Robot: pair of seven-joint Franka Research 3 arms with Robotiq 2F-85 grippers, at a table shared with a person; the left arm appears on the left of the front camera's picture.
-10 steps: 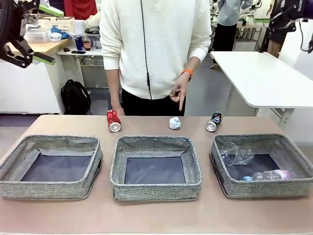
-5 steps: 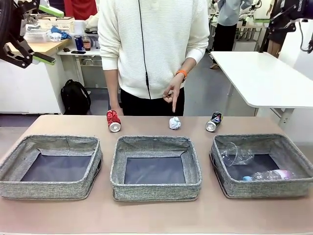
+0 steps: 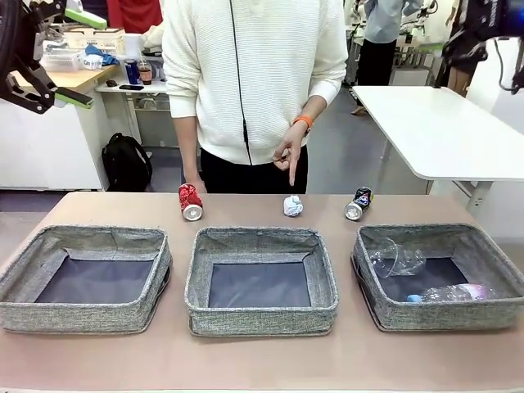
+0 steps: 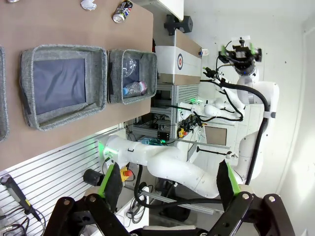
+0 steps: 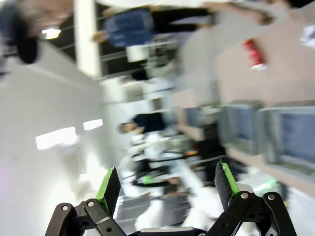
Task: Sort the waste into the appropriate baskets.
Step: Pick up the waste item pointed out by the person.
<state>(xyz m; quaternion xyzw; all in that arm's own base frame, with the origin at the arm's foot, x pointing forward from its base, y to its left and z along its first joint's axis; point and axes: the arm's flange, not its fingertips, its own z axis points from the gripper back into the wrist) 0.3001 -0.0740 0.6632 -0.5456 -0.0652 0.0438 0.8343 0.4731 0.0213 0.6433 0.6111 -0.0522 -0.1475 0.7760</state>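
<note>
While both arms are raised well clear of the bench (image 3: 262, 360), the left jaws are spread wide and empty. The right jaws gape likewise with nothing between them. The right wrist view is smeared and yields little more. Judgement: the right arm is setting off towards the items, while the left stays still.

Sorted items: a cup (image 3: 395, 258) and a bottle (image 3: 449, 293) lie in the right basket (image 3: 434, 318), apparently the bin chosen for plastics. The middle basket (image 3: 260, 315) and left basket (image 3: 82, 307) show bare dark bottoms.

Unsorted items: a red can (image 3: 190, 202), a paper ball (image 3: 292, 205) and a dark can (image 3: 358, 203) sit in a row along the far edge, each apart from the baskets and from one another. The spacing looks arranged for single picks.

A person's hand (image 3: 291, 151) hangs above the paper ball, index finger aimed down, not touching it. Judgement: this marks the next item.

Surface: a plain brown bench, with the baskets side by side nearer the robot.

Room: a white table (image 3: 442, 131) stands beyond on the right. A black backpack (image 3: 127, 161) rests on the floor at the left, beside a cluttered desk.
</note>
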